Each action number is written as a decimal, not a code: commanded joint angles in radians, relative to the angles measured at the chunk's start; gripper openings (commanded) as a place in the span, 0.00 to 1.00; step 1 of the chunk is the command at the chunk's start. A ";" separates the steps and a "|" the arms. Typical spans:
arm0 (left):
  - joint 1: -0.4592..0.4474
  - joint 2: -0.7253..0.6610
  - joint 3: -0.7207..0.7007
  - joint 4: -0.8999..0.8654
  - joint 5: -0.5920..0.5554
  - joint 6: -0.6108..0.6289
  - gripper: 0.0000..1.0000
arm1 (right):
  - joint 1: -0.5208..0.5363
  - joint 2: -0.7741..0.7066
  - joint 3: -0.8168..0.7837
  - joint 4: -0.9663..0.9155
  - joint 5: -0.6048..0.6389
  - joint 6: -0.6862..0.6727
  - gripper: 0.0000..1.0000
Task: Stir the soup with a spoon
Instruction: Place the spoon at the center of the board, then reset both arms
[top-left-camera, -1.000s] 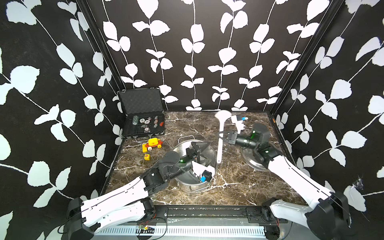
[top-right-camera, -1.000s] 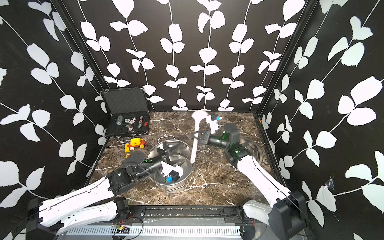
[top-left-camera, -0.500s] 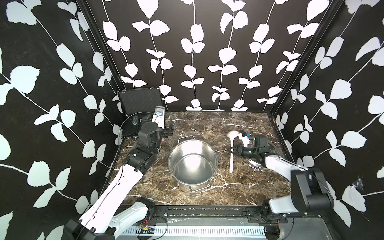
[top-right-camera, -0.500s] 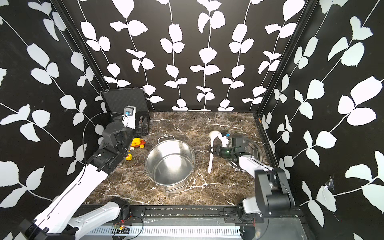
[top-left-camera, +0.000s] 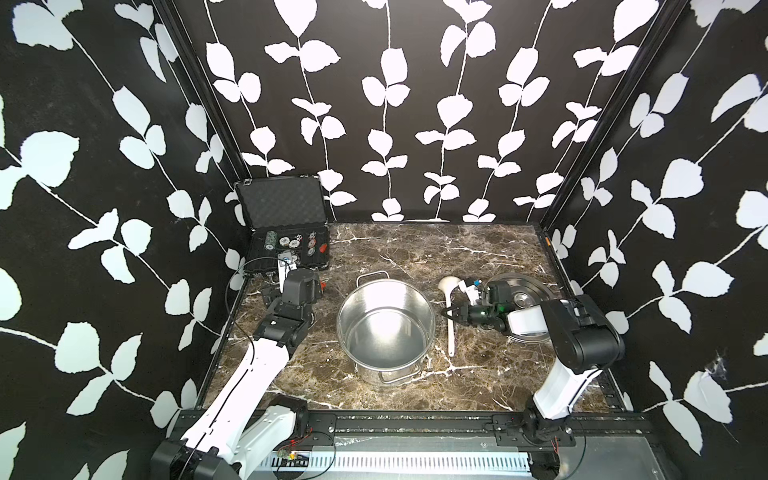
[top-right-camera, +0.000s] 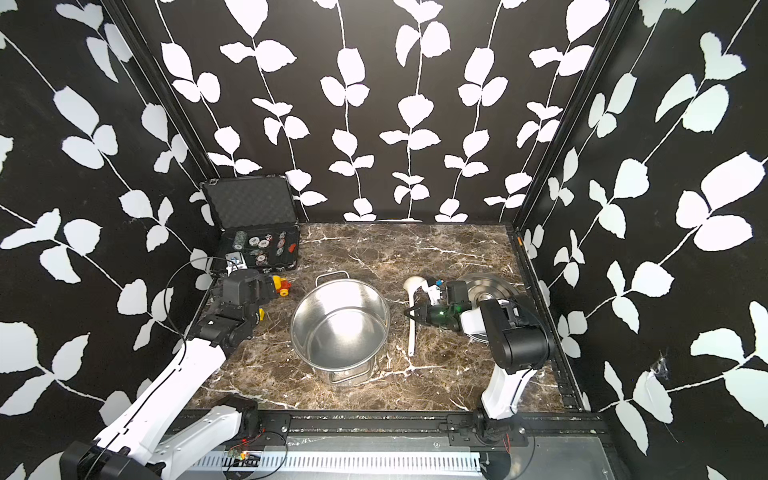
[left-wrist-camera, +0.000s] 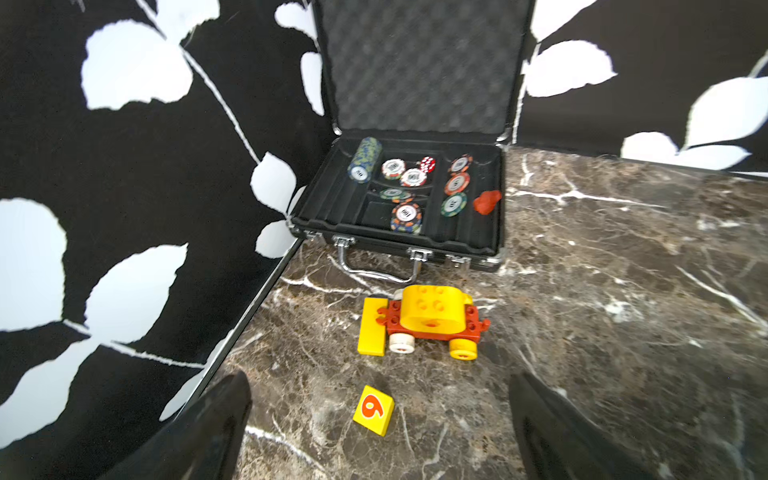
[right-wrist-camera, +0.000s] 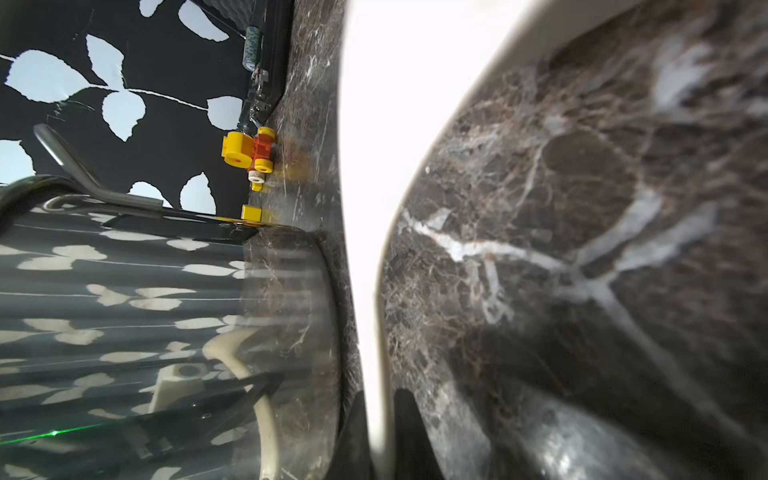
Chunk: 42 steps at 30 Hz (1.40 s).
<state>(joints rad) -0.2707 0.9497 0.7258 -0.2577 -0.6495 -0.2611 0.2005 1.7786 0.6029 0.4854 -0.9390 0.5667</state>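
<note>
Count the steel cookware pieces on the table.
2: the round steel pot mid-table; the round steel lid lying flat beneath the right arm, partly covered. No others visible.

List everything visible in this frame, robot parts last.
spoon: one, white, right of the pot
pot: one, steel, table centre
lid: one, steel, right side, partly behind the arm
case: one, black, open, back left corner
poker chips: several, mixed colours, in the case
toy car: one, yellow and red, before the case
number tile: one, yellow, near the car
table: one, brown marble
left end effector: one, black, open
right end effector: one, black, shut on the spoon
</note>
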 joint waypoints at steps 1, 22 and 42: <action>0.018 0.038 -0.045 0.033 -0.046 -0.038 0.99 | 0.000 0.000 0.020 -0.058 0.038 -0.051 0.08; 0.073 0.230 -0.183 0.498 0.053 0.229 0.99 | -0.033 -0.623 0.099 -0.822 0.725 -0.315 0.80; 0.174 0.606 -0.347 1.203 0.366 0.348 0.99 | -0.159 -0.642 -0.269 0.062 1.019 -0.574 1.00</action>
<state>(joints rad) -0.1089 1.5719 0.3496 0.9031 -0.3103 0.0952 0.0483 1.0916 0.3653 0.2813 0.0711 0.0158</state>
